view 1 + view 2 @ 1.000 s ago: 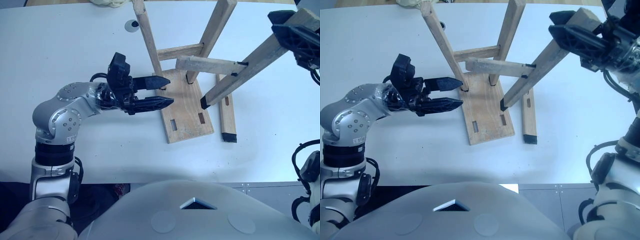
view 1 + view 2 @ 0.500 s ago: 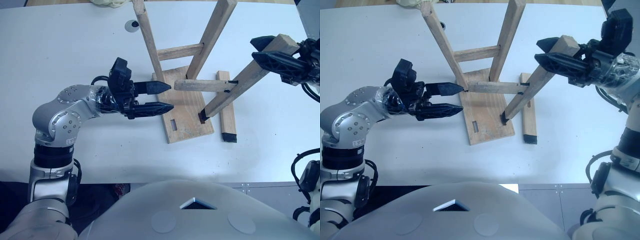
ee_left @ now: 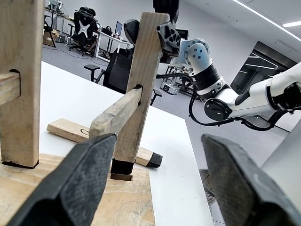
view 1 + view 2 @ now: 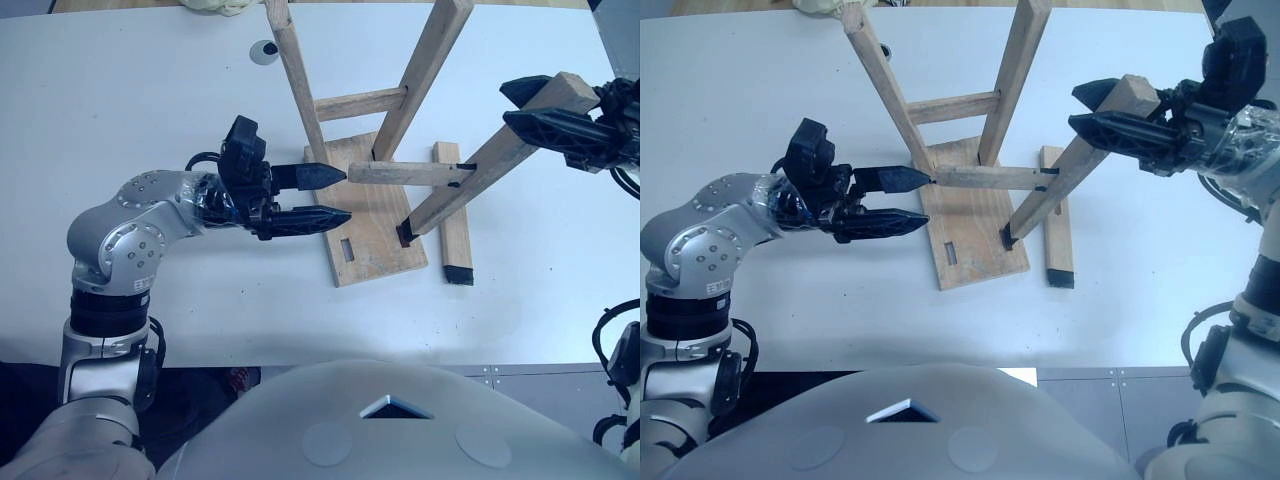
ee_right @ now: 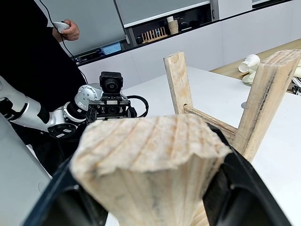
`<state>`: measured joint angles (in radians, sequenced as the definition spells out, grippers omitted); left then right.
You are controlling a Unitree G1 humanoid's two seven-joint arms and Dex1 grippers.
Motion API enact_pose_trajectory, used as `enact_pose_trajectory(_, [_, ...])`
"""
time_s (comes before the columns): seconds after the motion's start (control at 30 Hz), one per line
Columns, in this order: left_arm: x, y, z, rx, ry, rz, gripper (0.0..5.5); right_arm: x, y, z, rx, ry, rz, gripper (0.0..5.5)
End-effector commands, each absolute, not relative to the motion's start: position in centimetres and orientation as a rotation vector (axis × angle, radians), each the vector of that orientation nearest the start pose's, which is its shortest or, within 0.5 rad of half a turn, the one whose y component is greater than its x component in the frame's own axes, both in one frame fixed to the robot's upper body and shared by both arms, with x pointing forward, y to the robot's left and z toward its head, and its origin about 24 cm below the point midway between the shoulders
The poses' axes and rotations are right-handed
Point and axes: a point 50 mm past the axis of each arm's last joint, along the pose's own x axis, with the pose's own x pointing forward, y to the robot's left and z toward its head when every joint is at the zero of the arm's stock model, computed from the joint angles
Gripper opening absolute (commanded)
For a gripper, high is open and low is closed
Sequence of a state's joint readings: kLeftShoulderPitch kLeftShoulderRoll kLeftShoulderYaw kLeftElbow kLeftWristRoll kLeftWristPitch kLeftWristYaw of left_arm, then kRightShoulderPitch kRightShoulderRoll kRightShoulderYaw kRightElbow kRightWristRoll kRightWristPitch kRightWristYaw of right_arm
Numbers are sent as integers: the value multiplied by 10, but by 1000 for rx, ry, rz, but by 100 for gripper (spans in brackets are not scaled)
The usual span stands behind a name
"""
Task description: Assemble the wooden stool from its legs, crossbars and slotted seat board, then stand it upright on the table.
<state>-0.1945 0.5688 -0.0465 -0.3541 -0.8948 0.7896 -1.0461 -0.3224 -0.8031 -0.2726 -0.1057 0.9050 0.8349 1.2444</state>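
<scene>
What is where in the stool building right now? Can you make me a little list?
Seat board: flat on the table
Standing legs: two, in the board, joined by a bar
Right tool: shut on tilted leg, its foot on the board
Crossbar: sticks out from the tilted leg
Left tool: open, at the crossbar's free end
Spare leg: lying beside the board
</scene>
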Motion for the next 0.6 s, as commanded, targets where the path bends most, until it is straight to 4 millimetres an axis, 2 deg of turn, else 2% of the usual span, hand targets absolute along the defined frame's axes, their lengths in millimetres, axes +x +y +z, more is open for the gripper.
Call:
enact_pose_trajectory(0.03, [221, 140, 129, -347, 268, -1470, 331, 249, -240, 191, 236, 191, 1287, 215])
enact_pose_trajectory(0.33, [218, 143, 126, -338, 306, -1466, 331, 250, -242, 194, 234, 186, 1285, 215])
enact_pose_trajectory(0.6, [214, 154, 123, -326, 350, -1441, 331, 249, -242, 194, 233, 189, 1290, 215])
